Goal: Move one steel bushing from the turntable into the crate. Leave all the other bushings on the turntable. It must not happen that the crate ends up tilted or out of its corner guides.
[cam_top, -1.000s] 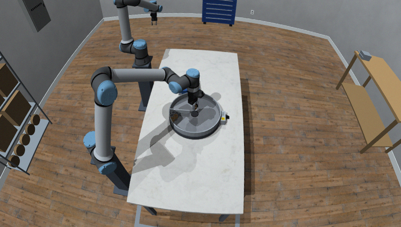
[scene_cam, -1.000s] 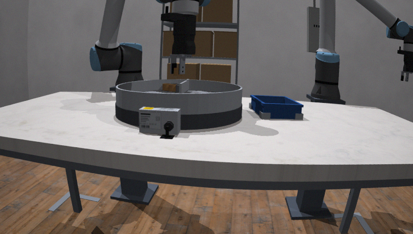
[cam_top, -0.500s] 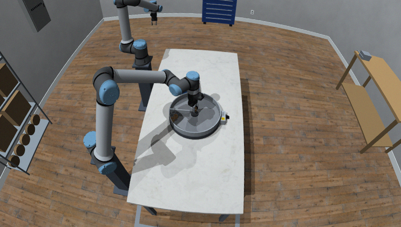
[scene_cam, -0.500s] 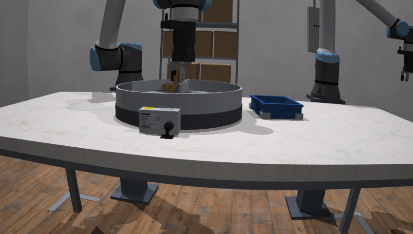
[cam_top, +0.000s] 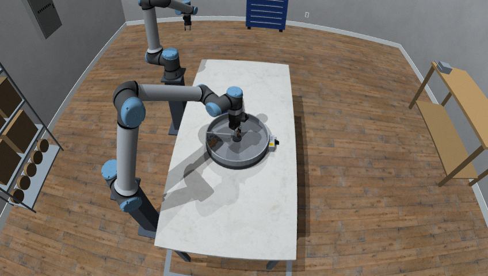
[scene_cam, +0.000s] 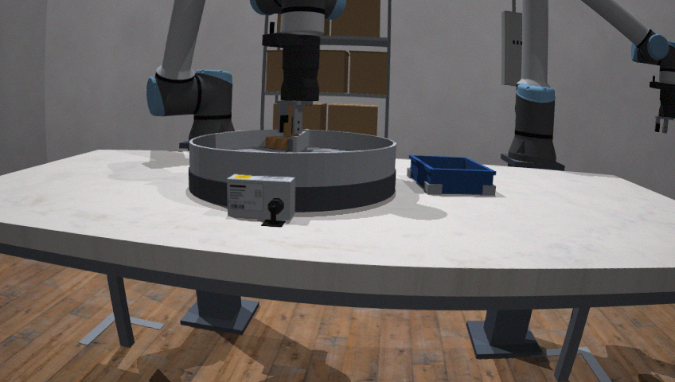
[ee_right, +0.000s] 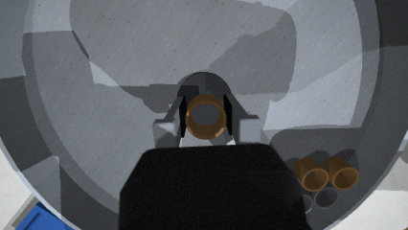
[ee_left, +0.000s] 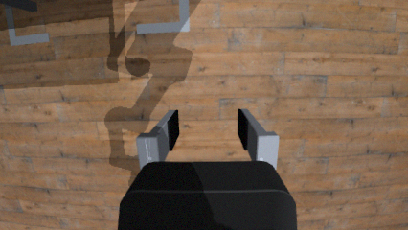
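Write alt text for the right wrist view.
Right gripper, fingers shut on a copper-coloured bushing above the grey turntable. Two more copper-coloured bushings sit at lower right beside two grey ones, one partly hidden. Part of the blue crate shows at lower left.
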### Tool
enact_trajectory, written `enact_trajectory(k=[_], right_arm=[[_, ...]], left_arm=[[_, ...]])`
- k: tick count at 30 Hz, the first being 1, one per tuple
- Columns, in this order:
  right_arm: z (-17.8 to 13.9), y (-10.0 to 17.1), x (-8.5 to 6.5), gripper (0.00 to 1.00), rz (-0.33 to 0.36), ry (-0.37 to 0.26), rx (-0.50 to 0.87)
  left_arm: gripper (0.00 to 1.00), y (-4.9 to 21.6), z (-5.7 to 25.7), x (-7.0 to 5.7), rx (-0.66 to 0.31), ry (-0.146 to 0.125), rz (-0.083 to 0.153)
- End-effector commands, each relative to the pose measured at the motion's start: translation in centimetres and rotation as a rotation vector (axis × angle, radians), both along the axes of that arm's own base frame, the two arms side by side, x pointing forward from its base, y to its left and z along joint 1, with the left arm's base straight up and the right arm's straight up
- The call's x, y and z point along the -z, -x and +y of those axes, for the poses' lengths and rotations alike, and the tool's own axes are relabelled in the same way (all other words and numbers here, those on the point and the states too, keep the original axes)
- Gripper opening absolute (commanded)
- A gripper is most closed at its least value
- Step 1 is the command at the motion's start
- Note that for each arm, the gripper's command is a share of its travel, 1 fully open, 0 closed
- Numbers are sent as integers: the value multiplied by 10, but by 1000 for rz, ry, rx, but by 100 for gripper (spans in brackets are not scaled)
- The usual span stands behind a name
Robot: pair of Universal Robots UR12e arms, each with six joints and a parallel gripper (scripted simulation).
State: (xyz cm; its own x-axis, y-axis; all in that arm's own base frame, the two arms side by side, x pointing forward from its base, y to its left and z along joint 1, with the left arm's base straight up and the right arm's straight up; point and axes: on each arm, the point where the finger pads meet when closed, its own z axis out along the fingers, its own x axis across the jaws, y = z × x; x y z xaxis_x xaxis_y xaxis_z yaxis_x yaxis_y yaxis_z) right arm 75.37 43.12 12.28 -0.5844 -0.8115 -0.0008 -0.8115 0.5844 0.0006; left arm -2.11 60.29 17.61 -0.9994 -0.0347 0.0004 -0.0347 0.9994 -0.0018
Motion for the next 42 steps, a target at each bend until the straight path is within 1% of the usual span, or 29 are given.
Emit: enact_trajectory(k=[1,17,36,42], right_arm=[[0,0,-1,0,-1,-1,0],[0,0,0,0,-1,-1,0],[0,-1,26,0,-1,-1,0],[0,-1,30,0,-1,-1,0]], left_arm=[[100,0,1,-1,0,-2,0],[100,0,1,-1,0,-2,0],[100,0,1,-1,0,-2,0],[100,0,1,-1,0,-2,0]])
